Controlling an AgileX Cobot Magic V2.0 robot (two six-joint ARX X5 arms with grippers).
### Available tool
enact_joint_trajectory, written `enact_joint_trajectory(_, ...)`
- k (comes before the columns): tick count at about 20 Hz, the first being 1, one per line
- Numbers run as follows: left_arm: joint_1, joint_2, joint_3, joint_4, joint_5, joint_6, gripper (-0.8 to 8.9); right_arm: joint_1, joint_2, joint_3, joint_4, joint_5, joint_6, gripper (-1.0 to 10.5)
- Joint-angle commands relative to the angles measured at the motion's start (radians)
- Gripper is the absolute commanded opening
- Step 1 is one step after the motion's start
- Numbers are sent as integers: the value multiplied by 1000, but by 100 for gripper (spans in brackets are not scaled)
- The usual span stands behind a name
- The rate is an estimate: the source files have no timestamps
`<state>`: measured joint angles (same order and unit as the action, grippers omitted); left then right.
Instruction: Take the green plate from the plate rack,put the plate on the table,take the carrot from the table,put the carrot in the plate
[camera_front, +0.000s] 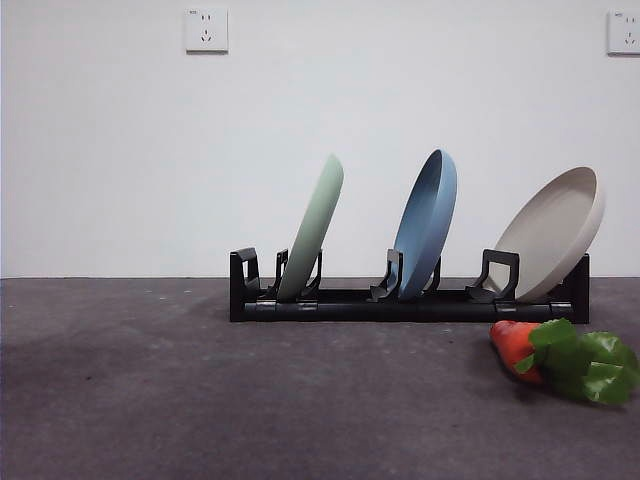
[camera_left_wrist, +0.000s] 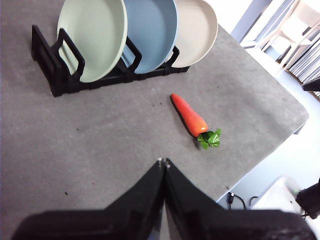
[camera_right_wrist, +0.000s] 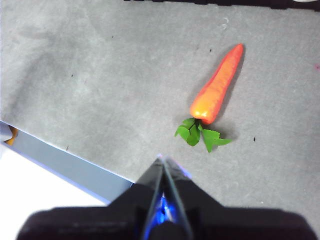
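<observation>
The green plate (camera_front: 313, 228) (camera_left_wrist: 93, 37) stands on edge in the leftmost slot of the black plate rack (camera_front: 400, 303) (camera_left_wrist: 55, 70), leaning right. The orange carrot (camera_front: 520, 348) (camera_left_wrist: 190, 115) (camera_right_wrist: 217, 86) lies on the grey table (camera_front: 200, 400) in front of the rack's right end, leaves toward the front. My left gripper (camera_left_wrist: 163, 161) is shut and empty, hovering above the table short of the rack. Shut as well, my right gripper (camera_right_wrist: 162, 159) hangs near the table's edge, just short of the carrot's leaves. Neither gripper appears in the front view.
A blue plate (camera_front: 427, 222) (camera_left_wrist: 150, 30) stands in the middle slot and a beige plate (camera_front: 555, 232) (camera_left_wrist: 197, 30) leans in the right one. The table's edge (camera_right_wrist: 65, 160) runs close to my right gripper. The table's corner (camera_left_wrist: 300, 120) is past the carrot.
</observation>
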<state>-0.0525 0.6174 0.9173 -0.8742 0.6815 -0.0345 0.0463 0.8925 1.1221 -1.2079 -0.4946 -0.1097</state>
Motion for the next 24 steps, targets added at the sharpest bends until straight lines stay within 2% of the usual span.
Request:
enact_joint_trajectory(1,1,-1,1,0,0,17,84,2,-1,3,6,1,-9,186)
enact_joint_trajectory(2,1,0,1,0,0,8,245,2,-1,3,6,4,5,330)
enact_joint_trajectory(3,1,2,1,0,0,7,483,2,-1,3,7,4,16,506)
enact_joint_trajectory(4,1,2,1,0,0,7,599,2,-1,3,7,3,16,605)
enact_joint_trajectory(24,1,29,1,34,2,8,602,2,0,3,3,3,34,626)
